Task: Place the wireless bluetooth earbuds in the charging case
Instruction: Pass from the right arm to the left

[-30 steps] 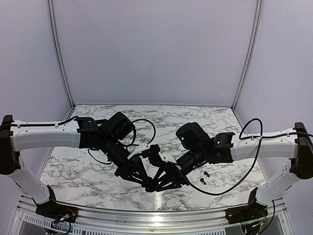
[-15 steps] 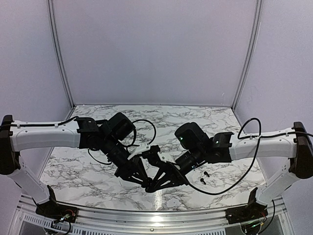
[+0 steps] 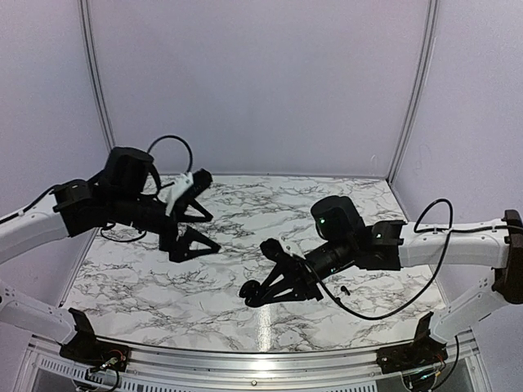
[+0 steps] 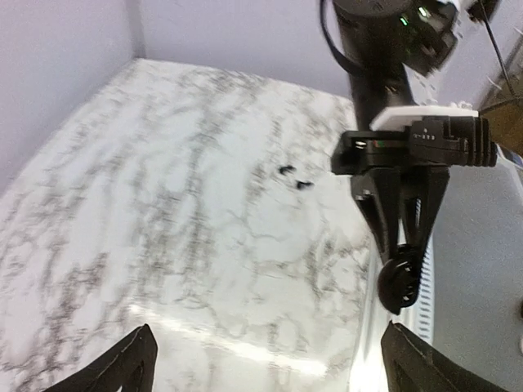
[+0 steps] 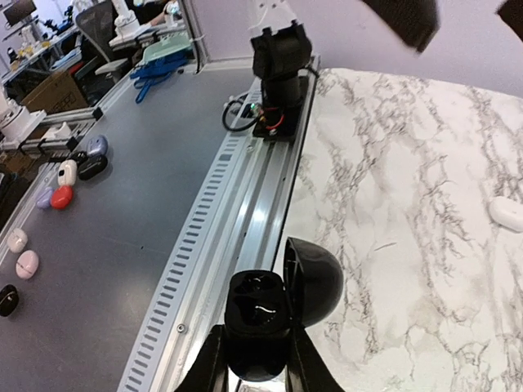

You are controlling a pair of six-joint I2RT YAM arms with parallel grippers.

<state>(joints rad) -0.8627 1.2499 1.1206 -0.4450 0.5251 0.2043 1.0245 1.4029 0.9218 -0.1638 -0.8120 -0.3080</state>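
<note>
My right claw (image 5: 255, 358) grips the open black charging case (image 5: 260, 314), my left claw (image 3: 198, 217) gapes wide and empty, and two black earbuds (image 4: 294, 177) lie on the table (image 3: 155, 286).

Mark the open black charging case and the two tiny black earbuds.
open black charging case (image 5: 257, 310): right wrist view, inner base.
two tiny black earbuds (image 4: 286, 170): left wrist view, upper-left bud.
</note>
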